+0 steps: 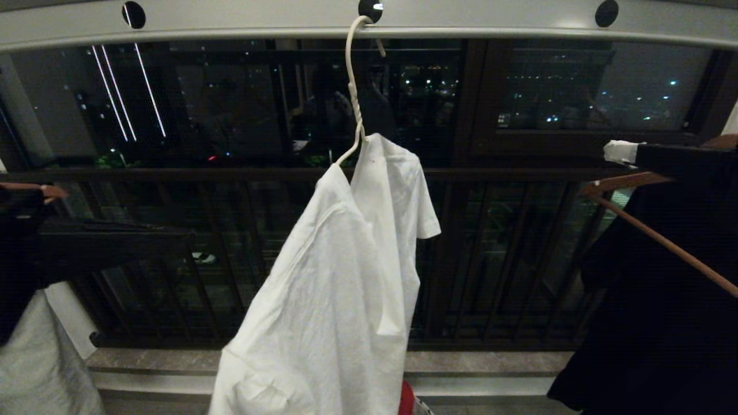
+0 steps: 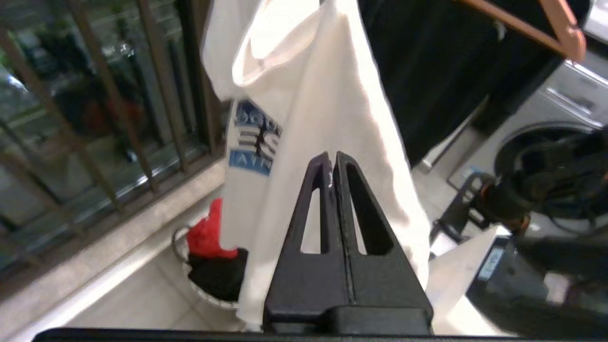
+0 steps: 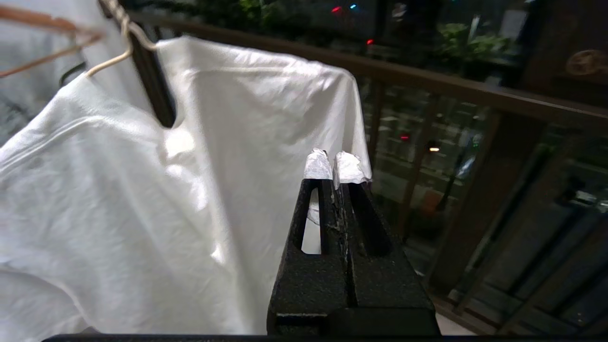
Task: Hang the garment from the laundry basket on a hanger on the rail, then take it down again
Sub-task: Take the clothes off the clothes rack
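Observation:
The white T-shirt garment [image 1: 340,276] hangs on the thin white wire hanger [image 1: 353,86]. The hanger's hook sits in a round hole of the pale grey rail [image 1: 461,23]. The garment's blue chest graphic [image 2: 254,140] faces the balustrade. My left gripper [image 2: 332,159] is shut and empty, pointing at the hanging garment [image 2: 323,95] from close by. My right gripper [image 3: 336,161], with white-wrapped tips, is shut and empty beside the garment's sleeve [image 3: 342,104]. Both grippers show in the head view. The laundry basket [image 2: 202,293] stands on the floor below the garment.
A red cloth [image 2: 206,232] and a black one lie in the basket. A large black garment [image 1: 663,300] on a brown wooden hanger [image 1: 663,242] hangs at the right. Dark and pale grey clothes [image 1: 34,357] hang at the left. The dark balustrade [image 1: 173,173] runs behind, and a washing machine [image 2: 560,109] stands nearby.

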Controlling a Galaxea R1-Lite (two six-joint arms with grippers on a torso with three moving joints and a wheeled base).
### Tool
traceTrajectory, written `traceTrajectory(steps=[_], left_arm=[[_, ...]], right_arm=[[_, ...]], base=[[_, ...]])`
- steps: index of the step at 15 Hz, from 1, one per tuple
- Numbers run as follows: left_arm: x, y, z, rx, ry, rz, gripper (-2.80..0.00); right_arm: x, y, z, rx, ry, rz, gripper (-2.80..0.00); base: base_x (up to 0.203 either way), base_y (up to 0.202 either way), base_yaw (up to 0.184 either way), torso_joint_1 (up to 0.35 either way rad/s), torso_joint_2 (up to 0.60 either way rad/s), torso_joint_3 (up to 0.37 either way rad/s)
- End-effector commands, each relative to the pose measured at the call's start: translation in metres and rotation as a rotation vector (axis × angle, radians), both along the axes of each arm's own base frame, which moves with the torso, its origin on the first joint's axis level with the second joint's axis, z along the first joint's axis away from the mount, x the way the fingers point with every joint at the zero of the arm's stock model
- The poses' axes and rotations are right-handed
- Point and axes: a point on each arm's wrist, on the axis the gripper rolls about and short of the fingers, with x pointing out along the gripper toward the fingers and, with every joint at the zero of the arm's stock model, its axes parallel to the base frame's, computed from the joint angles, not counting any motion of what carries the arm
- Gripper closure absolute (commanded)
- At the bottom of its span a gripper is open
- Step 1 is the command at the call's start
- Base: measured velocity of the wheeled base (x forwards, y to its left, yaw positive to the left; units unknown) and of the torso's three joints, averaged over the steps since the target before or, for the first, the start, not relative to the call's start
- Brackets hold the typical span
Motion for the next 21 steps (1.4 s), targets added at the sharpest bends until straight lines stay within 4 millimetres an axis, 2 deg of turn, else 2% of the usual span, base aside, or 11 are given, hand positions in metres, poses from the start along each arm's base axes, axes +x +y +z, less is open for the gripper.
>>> traceTrajectory(steps=[1,4,6,7,9,11,16,19,21], left_arm=[[0.005,-0.002,-0.018,0.022,0.063,-0.012,0.0],[0.03,-0.017,-0.045,0.054,0.17,-0.059,0.0],[0.039,-0.035,-0.058,0.056,0.21,-0.139,0.0],[0.041,-0.047,-0.063,0.041,0.238,-0.182,0.0],[0.043,-0.057,-0.063,-0.031,0.255,-0.198,0.0],[0.044,-0.06,-0.068,-0.053,0.242,-0.201,0.0],[0.043,-0.058,-0.063,-0.048,0.198,-0.121,0.0],[0.052,-0.06,-0.062,-0.024,0.18,-0.014,0.0],[0.055,-0.062,-0.063,-0.019,0.186,-0.008,0.0]], right_arm=[[0.002,0.003,-0.002,-0.002,0.011,0.016,0.0],[0.002,0.004,-0.002,-0.002,0.011,0.019,0.0],[0.003,0.007,-0.003,-0.004,0.019,0.031,0.0],[0.003,0.007,-0.004,-0.005,0.022,0.032,0.0],[0.003,0.007,-0.003,-0.004,0.02,0.029,0.0],[0.003,0.007,-0.004,-0.005,0.022,0.031,0.0],[0.001,0.006,-0.004,-0.006,0.026,0.031,0.0],[-0.006,0.003,-0.004,-0.018,0.048,0.032,0.0],[-0.007,0.004,-0.004,-0.039,0.098,0.039,0.0]], base=[[0.0,0.0,0.0,0.0,0.0,0.0],[0.0,0.0,0.0,0.0,0.0,0.0],[0.0,0.0,0.0,0.0,0.0,0.0],[0.0,0.0,0.0,0.0,0.0,0.0],[0.0,0.0,0.0,0.0,0.0,0.0],[0.0,0.0,0.0,0.0,0.0,0.0],[0.0,0.0,0.0,0.0,0.0,0.0],[0.0,0.0,0.0,0.0,0.0,0.0],[0.0,0.0,0.0,0.0,0.0,0.0]])
